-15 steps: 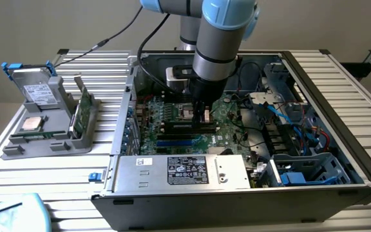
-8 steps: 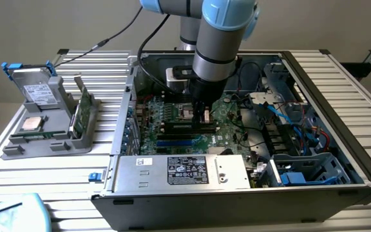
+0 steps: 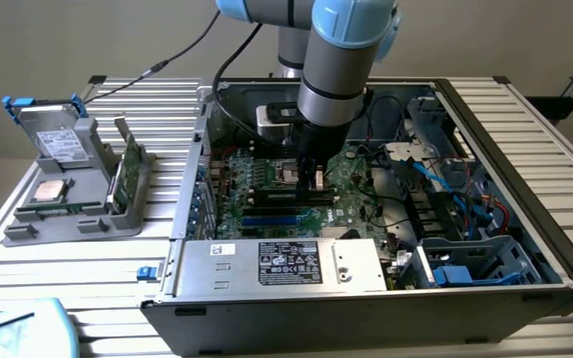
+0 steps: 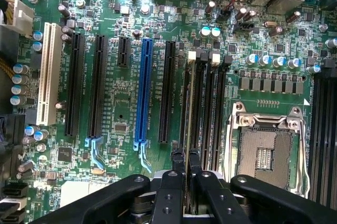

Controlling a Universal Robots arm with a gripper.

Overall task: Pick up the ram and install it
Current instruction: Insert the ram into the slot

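The ram [image 4: 188, 103] appears edge-on in the wrist view as a thin strip running away from the fingertips. It lines up with the first of the black memory slots [image 4: 211, 108], beside the CPU socket [image 4: 263, 155]. My gripper [image 4: 186, 163] is shut on the ram's top edge, one finger [image 4: 177, 167] on each side. I cannot tell whether the ram is seated in the slot or just above it. In the exterior view, my gripper [image 3: 315, 183] reaches straight down into the open computer case [image 3: 525, 149], low over the motherboard [image 3: 257, 179].
Black, blue [image 4: 144, 92] and white [image 4: 48, 71] expansion slots lie beside the memory slots. The power supply [image 3: 286, 265] sits at the case front and blue cables [image 3: 456, 179] on the exterior view's right. A grey holder [image 3: 77, 201] with a green card [image 3: 127, 175] stands outside on the slatted table.
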